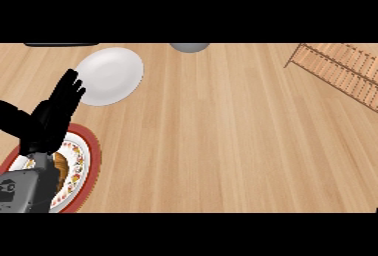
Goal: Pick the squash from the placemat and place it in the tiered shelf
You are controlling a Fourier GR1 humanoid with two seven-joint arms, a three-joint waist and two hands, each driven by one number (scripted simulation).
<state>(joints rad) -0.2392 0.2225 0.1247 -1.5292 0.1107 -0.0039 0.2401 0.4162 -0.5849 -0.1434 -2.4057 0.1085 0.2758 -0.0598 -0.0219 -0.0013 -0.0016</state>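
My left hand shows at the view's left, fingers straight and pointing up and away, thumb spread to the left. It hovers over a round placemat with a red rim and a patterned white centre. A brown-orange piece of the squash peeks out just below the palm, beside the grey forearm; most of it is hidden. I cannot tell whether the hand touches it. The wooden tiered shelf stands at the far right, well away from the hand. My right hand does not show.
A white plate lies just beyond the fingertips of the left hand. A grey round object sits at the far edge, and a dark flat object at the far left. Bare wooden counter stretches between placemat and shelf.
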